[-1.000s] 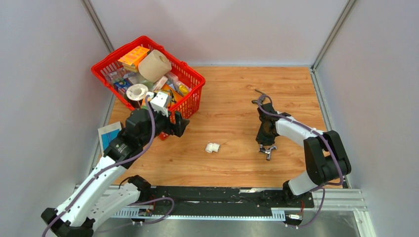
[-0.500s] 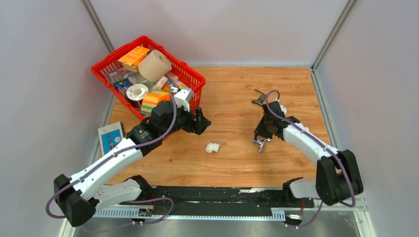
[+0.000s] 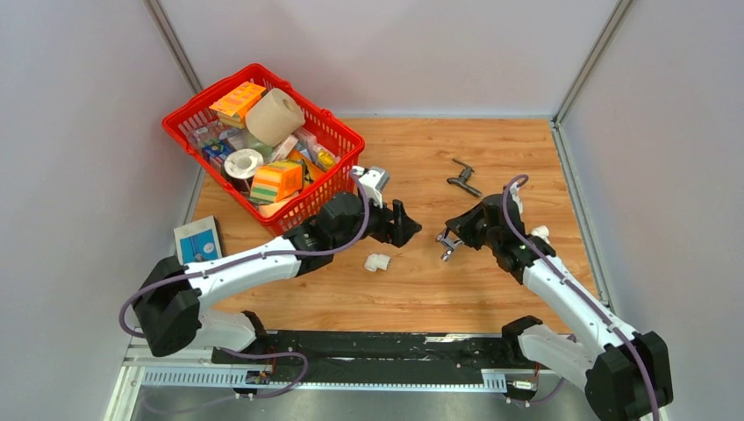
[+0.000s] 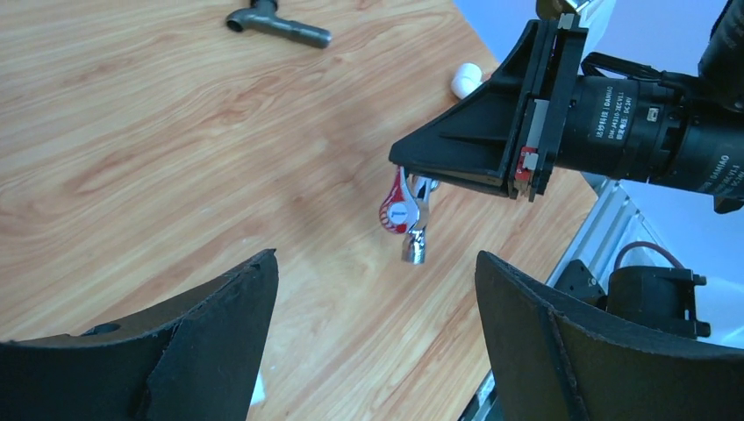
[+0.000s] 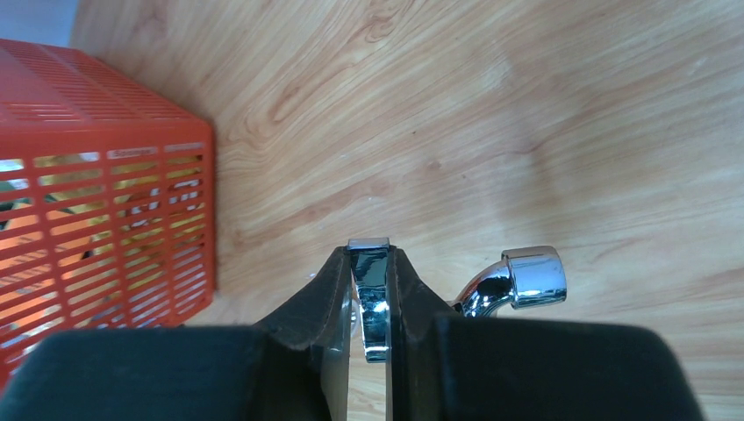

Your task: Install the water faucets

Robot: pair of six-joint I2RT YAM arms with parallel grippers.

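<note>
**Top view:** A small, shiny silver faucet [image 3: 447, 241] of polished metal is being held off the wooden table [image 3: 421, 289] by the right gripper [image 3: 454, 237], with the jaws pressed together on it. A dark grey faucet [image 3: 462, 178] with a short cross handle is lying on the boards further back, well apart. The left gripper [image 3: 405, 224] is being held wide open and empty, just left of the silver faucet and near a short white plastic pipe fitting [image 3: 378, 261]. At this size the faucet's shape is being lost against the black fingers.

**Left wrist view:** The silver faucet is being shown hanging from the right gripper's tips, with a red-and-white label beside it. The print on the label is too small to read. The left fingers [image 4: 219, 324] are being cut off by the lower edge.

**Right wrist view:** Only a narrow chrome strip is being seen between the closed fingers [image 5: 329, 289], and a curved, open-ended chrome spout is sticking out to the right. The rest of the body is being hidden behind the gripper. A red plastic mesh basket [image 5: 105, 175] is being cut off at the left.
</note>
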